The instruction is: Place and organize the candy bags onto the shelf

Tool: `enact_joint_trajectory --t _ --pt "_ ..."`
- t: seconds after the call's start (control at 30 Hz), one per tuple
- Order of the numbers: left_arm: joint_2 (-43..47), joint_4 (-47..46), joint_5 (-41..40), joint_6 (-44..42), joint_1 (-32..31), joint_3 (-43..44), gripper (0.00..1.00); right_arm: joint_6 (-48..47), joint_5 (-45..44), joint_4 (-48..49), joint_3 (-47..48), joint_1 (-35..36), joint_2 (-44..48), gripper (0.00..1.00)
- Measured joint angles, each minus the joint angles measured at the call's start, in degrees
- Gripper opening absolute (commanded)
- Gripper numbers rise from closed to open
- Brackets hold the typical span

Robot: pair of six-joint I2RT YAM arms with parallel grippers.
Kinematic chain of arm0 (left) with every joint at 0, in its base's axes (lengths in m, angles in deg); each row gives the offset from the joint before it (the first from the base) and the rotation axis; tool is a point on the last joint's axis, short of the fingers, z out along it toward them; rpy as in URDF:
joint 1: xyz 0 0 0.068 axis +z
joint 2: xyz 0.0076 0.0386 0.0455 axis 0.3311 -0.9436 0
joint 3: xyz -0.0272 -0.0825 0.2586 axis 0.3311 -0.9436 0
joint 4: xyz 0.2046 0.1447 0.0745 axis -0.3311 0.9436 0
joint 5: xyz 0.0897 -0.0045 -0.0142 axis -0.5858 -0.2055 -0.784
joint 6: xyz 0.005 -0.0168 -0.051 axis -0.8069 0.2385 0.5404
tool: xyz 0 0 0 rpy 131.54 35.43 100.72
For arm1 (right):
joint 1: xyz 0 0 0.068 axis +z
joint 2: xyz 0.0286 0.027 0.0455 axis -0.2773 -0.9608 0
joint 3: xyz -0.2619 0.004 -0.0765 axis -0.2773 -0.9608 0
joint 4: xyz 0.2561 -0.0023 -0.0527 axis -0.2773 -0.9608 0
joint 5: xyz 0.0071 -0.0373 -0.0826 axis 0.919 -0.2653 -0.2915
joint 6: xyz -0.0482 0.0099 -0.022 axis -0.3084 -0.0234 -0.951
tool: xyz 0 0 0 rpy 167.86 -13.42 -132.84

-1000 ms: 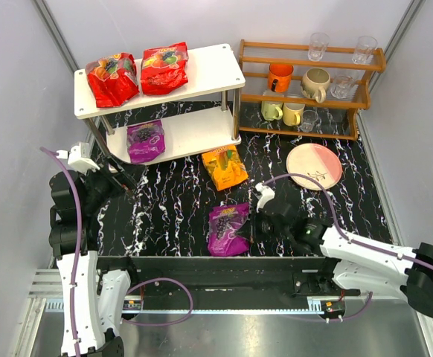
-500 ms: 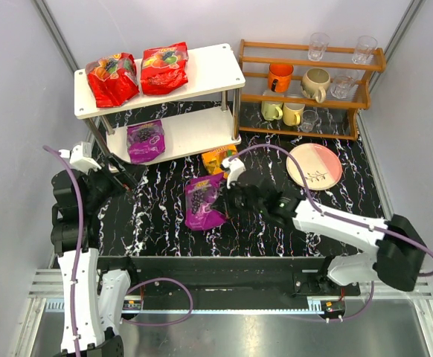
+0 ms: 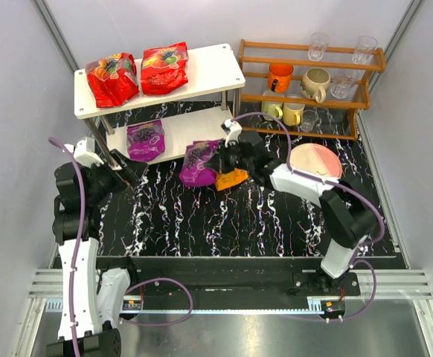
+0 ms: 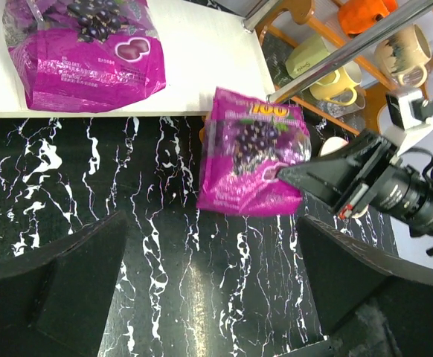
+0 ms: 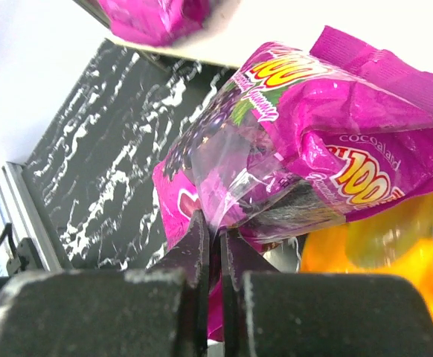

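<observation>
Top view: mid-frame, the right gripper [image 3: 222, 158], shut on the purple candy bag [image 3: 199, 165], holds it at the shelf's [image 3: 194, 123] lower front edge, left gripper [image 3: 120, 173] wide open, empty; left wrist: bag sags centre-frame; right wrist: glossy film crumples, so probably light, soft, slippery, best pinched at a flat seam.
</observation>
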Motion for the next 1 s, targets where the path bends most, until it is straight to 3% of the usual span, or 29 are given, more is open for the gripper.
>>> enact_joint_trajectory --t 0.43,1.0 --pt "-1.66 -1.11 0.13 -1.27 0.00 0.00 0.99 -0.24 10.16 6.19 18.40 -1.92 -15.74 0.00" --pt "-2.38 -1.90 0.52 -1.97 0.00 -0.28 0.99 1.90 16.22 7.85 33.03 -6.51 -30.38 0.00"
